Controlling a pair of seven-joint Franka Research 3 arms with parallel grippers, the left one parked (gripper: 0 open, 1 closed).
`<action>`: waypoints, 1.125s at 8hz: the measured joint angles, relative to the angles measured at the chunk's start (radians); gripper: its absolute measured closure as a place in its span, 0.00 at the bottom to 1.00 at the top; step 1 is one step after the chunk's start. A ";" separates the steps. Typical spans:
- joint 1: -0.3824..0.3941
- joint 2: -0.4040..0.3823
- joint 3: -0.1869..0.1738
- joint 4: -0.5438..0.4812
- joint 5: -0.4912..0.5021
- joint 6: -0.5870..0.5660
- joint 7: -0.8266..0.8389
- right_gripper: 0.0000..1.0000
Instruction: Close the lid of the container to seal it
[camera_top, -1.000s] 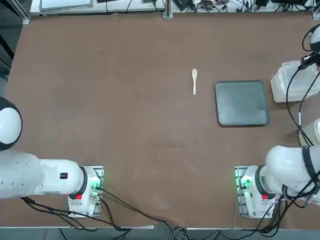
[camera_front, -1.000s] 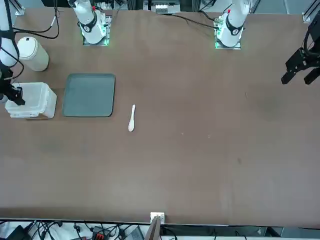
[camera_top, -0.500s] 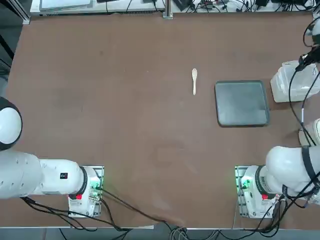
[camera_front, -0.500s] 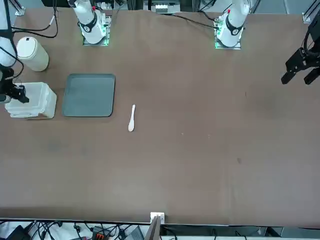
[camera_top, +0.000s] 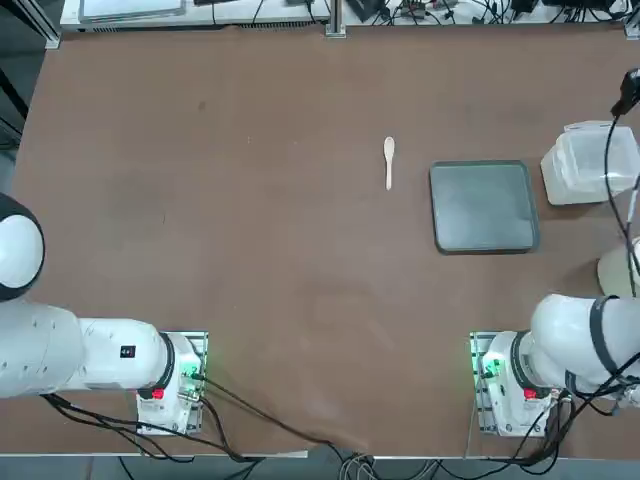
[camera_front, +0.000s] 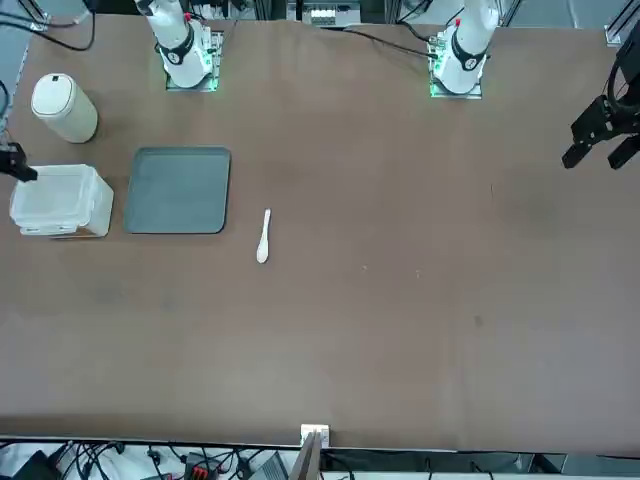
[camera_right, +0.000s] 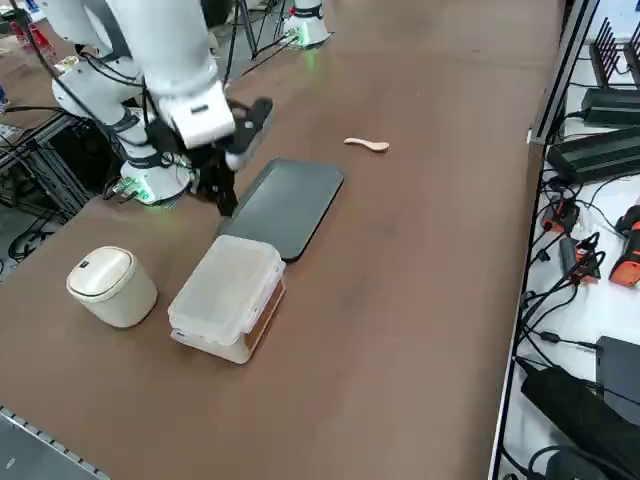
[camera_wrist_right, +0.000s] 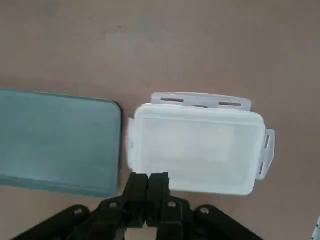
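The container is a small white translucent box on the table near the robot's right edge, also seen in the front view and the right side view. Its lid lies flat on top of it, with the side flaps sticking outward. My right gripper is shut with nothing between its fingers. It hangs above the table, apart from the box, over the side nearer the arm's base, and shows at the picture's left edge in the front view.
A dark grey square tray lies beside the container, toward the table's middle. A small pale spoon lies beyond the tray. A round cream-white canister stands between the container and the right arm's base.
The right gripper has lifted off the container's top and drawn back toward the table's right edge, still shut. The container stays in place with its lid down.
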 joint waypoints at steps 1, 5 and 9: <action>0.029 -0.007 0.001 0.068 0.001 -0.080 0.039 0.97; 0.210 -0.005 0.007 0.216 0.004 -0.227 0.295 0.49; 0.361 -0.004 0.010 0.266 0.016 -0.240 0.564 0.00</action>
